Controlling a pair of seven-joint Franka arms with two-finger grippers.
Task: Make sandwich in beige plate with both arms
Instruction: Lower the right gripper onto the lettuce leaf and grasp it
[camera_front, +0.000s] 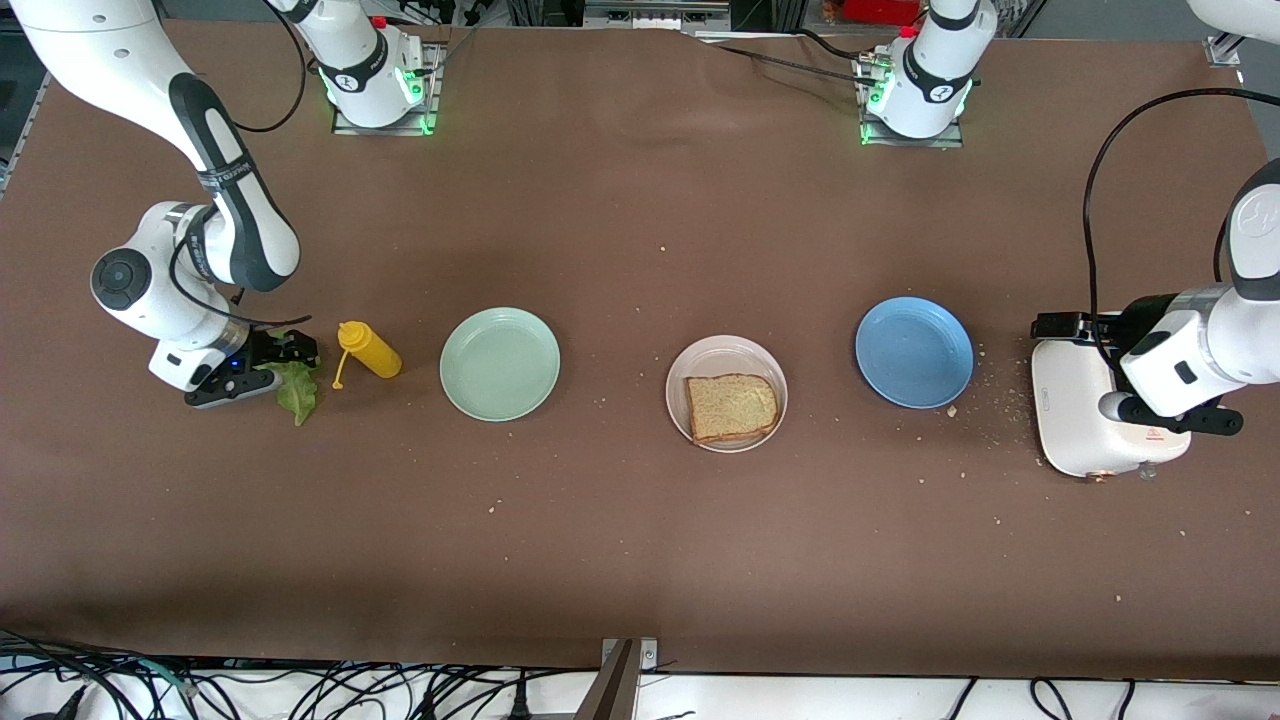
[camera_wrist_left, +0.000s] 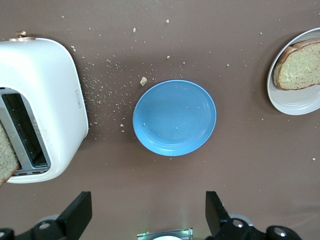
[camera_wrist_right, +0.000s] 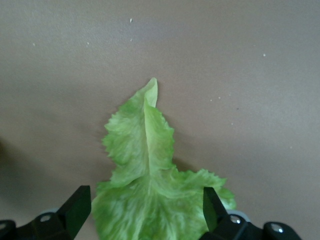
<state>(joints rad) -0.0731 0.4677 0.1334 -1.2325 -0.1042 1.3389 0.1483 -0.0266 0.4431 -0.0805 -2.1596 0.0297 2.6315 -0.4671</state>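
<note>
The beige plate (camera_front: 724, 352) sits mid-table with one brown bread slice (camera_front: 732, 408) on it; both also show in the left wrist view, plate (camera_wrist_left: 295, 104) and slice (camera_wrist_left: 301, 66). A second bread slice (camera_wrist_left: 6, 156) pokes out of the white toaster's (camera_front: 1080, 420) slot. My left gripper (camera_wrist_left: 148, 216) hangs open and empty above the table beside the toaster. A green lettuce leaf (camera_front: 297, 393) lies flat at the right arm's end. My right gripper (camera_front: 280, 362) is low over the lettuce leaf (camera_wrist_right: 145, 165), open, with a finger on each side of its wide end (camera_wrist_right: 146, 212).
A yellow squeeze bottle (camera_front: 368, 350) lies next to the lettuce. A mint green plate (camera_front: 500, 362) and a blue plate (camera_front: 914, 351) flank the beige one. Crumbs are scattered between the blue plate (camera_wrist_left: 175, 117) and the toaster (camera_wrist_left: 45, 100).
</note>
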